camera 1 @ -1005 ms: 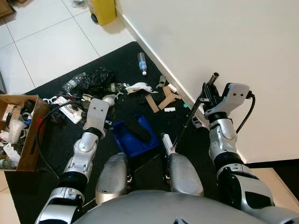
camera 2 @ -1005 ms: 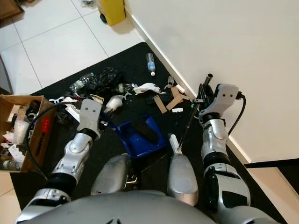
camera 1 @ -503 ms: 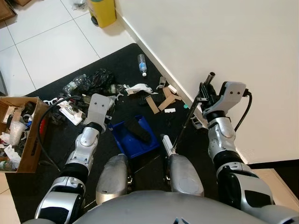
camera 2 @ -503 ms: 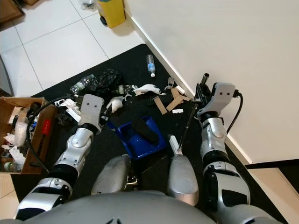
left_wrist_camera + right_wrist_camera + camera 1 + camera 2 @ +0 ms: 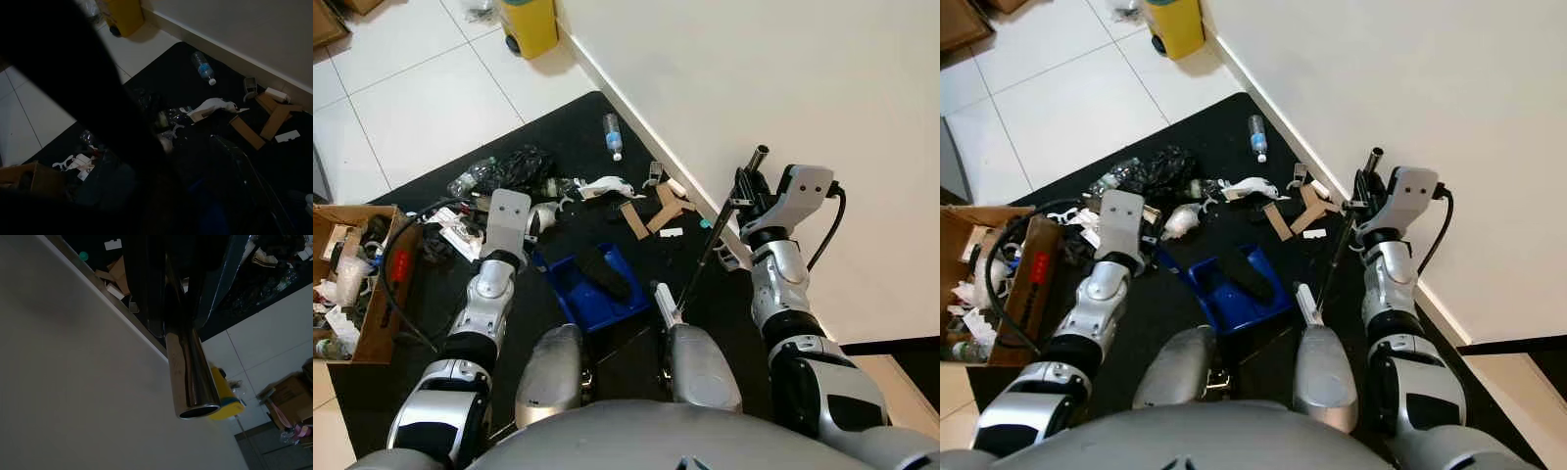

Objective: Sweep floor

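Two surfaces make up the ground: a white tiled floor [image 5: 421, 108] and a black rectangular mat [image 5: 558, 132] laid on it along the cream wall [image 5: 783, 78]. On the tiles by the wall's skirting stands a yellow plastic bin [image 5: 527, 22]. At the mat's left edge sits an open brown cardboard box [image 5: 374, 308] stuffed with mixed rubbish, a black cable looping over its rim.

Litter is strewn across the middle of the mat: a crumpled black plastic bag [image 5: 517, 164], a clear plastic bottle [image 5: 612, 134] lying near the wall, a white curved plastic piece [image 5: 605, 184], brown cardboard strips [image 5: 651, 211] and small white scraps close to the skirting.

Nearer the robot, a blue plastic dustpan [image 5: 592, 286] rests on the mat, with a dark brush-like object lying in it. Just right of the pan, a long thin dark broom handle with a metal-tube tip [image 5: 720, 235] slants from beside the robot's body upward to the wall side.

Right end effector [image 5: 751, 191] is raised close to the wall and clamped around the upper part of that handle; in the right wrist view the shiny tube end [image 5: 191, 382] juts out past the black fingers [image 5: 146, 289], which lie against it. Left end effector [image 5: 530, 227] reaches over the litter just left of the dustpan; whether its fingers are open or closed I cannot tell, since the left wrist view is mostly dark shadow.
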`<state>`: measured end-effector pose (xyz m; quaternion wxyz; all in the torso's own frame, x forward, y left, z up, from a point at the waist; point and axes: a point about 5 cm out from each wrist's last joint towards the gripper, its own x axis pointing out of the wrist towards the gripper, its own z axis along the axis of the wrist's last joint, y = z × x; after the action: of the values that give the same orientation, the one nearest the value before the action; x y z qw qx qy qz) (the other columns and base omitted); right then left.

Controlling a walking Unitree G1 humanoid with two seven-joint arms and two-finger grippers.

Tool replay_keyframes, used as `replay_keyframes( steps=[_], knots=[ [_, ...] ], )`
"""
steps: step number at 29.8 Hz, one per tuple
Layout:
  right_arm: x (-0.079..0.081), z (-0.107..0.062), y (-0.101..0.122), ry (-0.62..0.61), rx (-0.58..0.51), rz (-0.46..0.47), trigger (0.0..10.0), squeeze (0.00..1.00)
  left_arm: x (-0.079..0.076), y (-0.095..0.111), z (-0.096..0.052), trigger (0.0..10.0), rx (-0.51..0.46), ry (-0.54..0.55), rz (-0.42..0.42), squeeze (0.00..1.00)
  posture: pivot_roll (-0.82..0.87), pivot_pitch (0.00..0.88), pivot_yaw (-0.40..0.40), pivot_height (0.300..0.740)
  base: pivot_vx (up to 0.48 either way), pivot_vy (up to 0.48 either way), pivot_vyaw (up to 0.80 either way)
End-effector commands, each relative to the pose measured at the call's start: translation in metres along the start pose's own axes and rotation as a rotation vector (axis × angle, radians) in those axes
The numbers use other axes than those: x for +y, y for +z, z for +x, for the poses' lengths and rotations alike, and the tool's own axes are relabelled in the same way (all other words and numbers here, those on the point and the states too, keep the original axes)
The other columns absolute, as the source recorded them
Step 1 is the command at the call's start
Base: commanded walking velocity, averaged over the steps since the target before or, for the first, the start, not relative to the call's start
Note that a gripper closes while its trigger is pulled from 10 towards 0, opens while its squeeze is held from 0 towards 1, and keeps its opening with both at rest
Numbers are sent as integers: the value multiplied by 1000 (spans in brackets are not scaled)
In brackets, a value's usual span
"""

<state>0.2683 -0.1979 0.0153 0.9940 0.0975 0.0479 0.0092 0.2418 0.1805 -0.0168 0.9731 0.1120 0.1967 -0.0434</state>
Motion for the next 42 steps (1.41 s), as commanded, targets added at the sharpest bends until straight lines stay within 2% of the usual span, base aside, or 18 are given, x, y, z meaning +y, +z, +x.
replay_keyframes(
  steps=[1, 14, 19, 21, 23, 26, 27, 28, 31, 32, 33, 35, 36, 37, 38, 39, 41, 42],
  knots=[
    [-4, -7, -11, -24, 54, 26, 10000, 0, -2, -5, -1, 10000, 26, 6, -14, 0, 28, 0, 24, 740, 0, 0, 0],
    [-4, -8, -13, -29, 64, 30, 10000, 0, -3, -2, 1, 10000, 30, 8, -13, 0, 26, 0, 25, 740, 0, 0, 0],
    [-4, -9, -13, -32, 66, 29, 10000, 0, 0, -2, 2, 10000, 84, 31, -8, 0, 26, 0, 25, 740, 0, 0, 0],
    [-5, -10, -14, -33, 68, 29, 10000, 0, 2, -4, 2, 10000, 141, 48, -2, 0, 30, 0, 27, 740, 0, 0, 0],
    [-5, -10, -14, -33, 69, 30, 10000, 0, 3, -6, 2, 10000, 171, 57, -14, 0, 31, 0, 28, 740, 0, 0, 0],
    [-3, -11, -16, -32, 77, 33, 10000, 0, 3, -6, 2, 9961, 241, 81, -125, 0, 34, 2, 29, 740, 0, 0, 0],
    [-2, -11, -17, -31, 78, 34, 10000, 0, 2, -5, 3, 8980, 257, 88, -166, 0, 35, 3, 30, 740, 0, 0, 0],
    [-2, -10, -17, -30, 79, 34, 10000, 0, 1, -5, 3, 8784, 271, 93, -195, 0, 35, 3, 30, 740, 0, 0, 0],
    [-2, -10, -17, -29, 79, 35, 10000, 0, 1, -5, 4, 8431, 278, 96, -212, 0, 35, 3, 30, 740, 0, 0, 0],
    [-1, -10, -17, -29, 80, 35, 10000, 0, 0, -4, 3, 6078, 294, 99, -239, 0, 33, 4, 31, 740, 0, 0, 0],
    [-1, -10, -17, -30, 80, 35, 10000, 0, -2, -3, 3, 4157, 313, 105, -272, 0, 32, 4, 31, 740, 0, 0, 0],
    [-2, -11, -17, -30, 80, 35, 10000, 0, -3, -1, 3, 4235, 323, 107, -292, 0, 33, 4, 32, 740, 0, 0, 0],
    [-2, -11, -18, -31, 81, 35, 10000, 0, -4, 1, 4, 3569, 324, 108, -298, 0, 33, 5, 32, 740, 0, 0, 0],
    [-3, -11, -18, -32, 82, 35, 10000, 0, -4, 3, 3, 3569, 325, 107, -298, 0, 33, 5, 32, 740, 0, 0, 0],
    [-3, -12, -18, -32, 82, 35, 10000, 0, -4, 4, 3, 2667, 322, 106, -294, 0, 33, 4, 32, 740, 0, 0, 0],
    [-3, -12, -18, -32, 82, 35, 10000, 0, -4, 4, 3, 2667, 322, 106, -294, 0, 33, 4, 32, 740, 0, 0, 0],
    [-3, -11, -18, -33, 83, 35, 10000, 0, -3, 7, 3, 0, 317, 109, -283, 0, 32, 5, 33, 740, 0, 0, 0],
    [-3, -11, -18, -33, 83, 35, 10000, 0, -3, 8, 4, 0, 316, 109, -280, 0, 31, 5, 33, 740, 0, 0, 0]
  ],
)
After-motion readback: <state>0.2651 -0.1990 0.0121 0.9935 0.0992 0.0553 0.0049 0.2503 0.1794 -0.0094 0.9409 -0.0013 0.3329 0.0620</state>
